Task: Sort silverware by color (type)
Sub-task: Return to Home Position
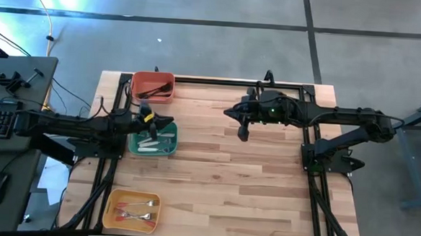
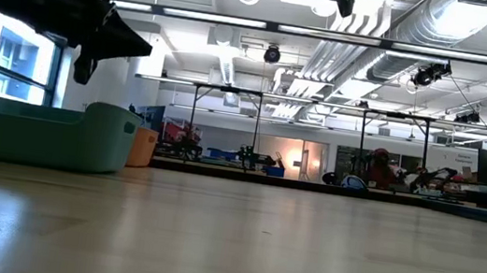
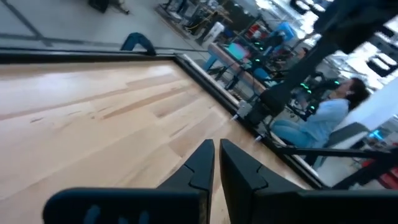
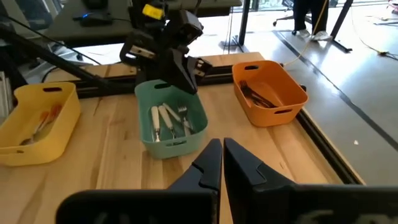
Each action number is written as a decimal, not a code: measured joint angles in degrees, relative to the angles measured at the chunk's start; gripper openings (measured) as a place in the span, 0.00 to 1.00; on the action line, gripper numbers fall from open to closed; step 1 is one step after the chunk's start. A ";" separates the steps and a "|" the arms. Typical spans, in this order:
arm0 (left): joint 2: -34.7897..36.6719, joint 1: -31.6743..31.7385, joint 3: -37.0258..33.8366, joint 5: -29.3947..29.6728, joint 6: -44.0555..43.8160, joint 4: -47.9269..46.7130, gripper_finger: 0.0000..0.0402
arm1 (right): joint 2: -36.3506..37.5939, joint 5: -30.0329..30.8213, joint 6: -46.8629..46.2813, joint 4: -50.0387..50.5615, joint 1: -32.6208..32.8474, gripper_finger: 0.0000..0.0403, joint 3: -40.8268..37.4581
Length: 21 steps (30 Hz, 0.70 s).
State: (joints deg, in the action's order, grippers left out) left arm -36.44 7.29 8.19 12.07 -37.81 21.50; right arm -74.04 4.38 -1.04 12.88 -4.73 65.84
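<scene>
The silverware lies sorted in three bins at the table's left. White-handled forks and spoons [image 4: 168, 118] are in the green bin [image 4: 169, 147]. Black pieces [image 4: 255, 93] are in the orange bin [image 4: 281, 109], and orange-handled pieces [image 4: 42, 122] are in the yellow bin [image 4: 45, 138]. My left gripper [image 3: 216, 144] hovers shut and empty above the green bin's right rim [image 1: 173, 141], pointing toward the table's right. My right gripper [image 4: 222, 143] hangs shut and empty, high over the table's far middle [image 1: 229, 113].
The bins stand along the left edge: orange [image 1: 153, 86] at the far corner, green [image 1: 167, 147] in the middle, yellow [image 1: 131, 209] near the front. A black frame [image 1: 220, 81] runs round the table. A bare wood top [image 1: 236, 184] lies right of the bins.
</scene>
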 joint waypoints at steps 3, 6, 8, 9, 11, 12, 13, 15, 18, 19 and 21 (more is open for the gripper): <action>-0.18 -0.96 0.00 -2.19 1.89 3.02 0.02 | 0.10 -0.41 -0.48 0.27 0.02 0.00 0.00; -0.14 -1.63 0.11 -4.69 2.54 6.56 0.00 | 1.21 -0.90 -1.48 -0.43 0.02 0.00 0.00; -0.09 -2.14 0.13 -5.06 3.24 7.21 0.00 | 2.36 -1.94 -1.11 -0.81 0.02 0.00 0.00; -0.05 -2.36 0.13 -5.29 3.54 7.13 0.00 | 2.95 -2.76 -0.89 -0.92 0.02 0.00 0.00; 0.12 -2.91 0.13 -5.41 4.01 7.15 0.00 | 4.40 -4.44 -0.42 -2.03 0.02 0.00 -1.21; 0.19 -3.23 0.13 -5.52 4.46 7.21 0.00 | 5.22 -5.40 -0.37 -3.17 0.02 0.00 -2.46; 0.51 -3.53 0.11 -5.54 5.03 6.92 0.00 | 6.09 -6.69 -0.43 -4.86 0.02 0.00 -4.08; 1.38 -3.94 0.11 -5.51 6.02 7.14 0.00 | 8.15 -9.07 -1.60 -9.50 0.02 0.00 -8.51; 3.01 -4.04 0.11 -5.41 6.78 6.98 0.00 | 11.62 -9.61 -2.99 -16.42 0.02 0.00 -15.51; 3.58 -4.04 0.11 -5.36 7.12 6.85 0.00 | 12.84 -9.60 -3.01 -18.48 0.02 0.00 -17.61; 4.67 -4.04 0.11 -5.32 7.57 5.63 0.00 | 15.37 -9.59 -3.69 -21.58 0.02 0.00 -21.37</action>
State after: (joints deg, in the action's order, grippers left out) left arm -31.77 3.25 8.29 6.74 -30.24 27.12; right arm -58.67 -5.21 -4.73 -8.70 -4.71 44.47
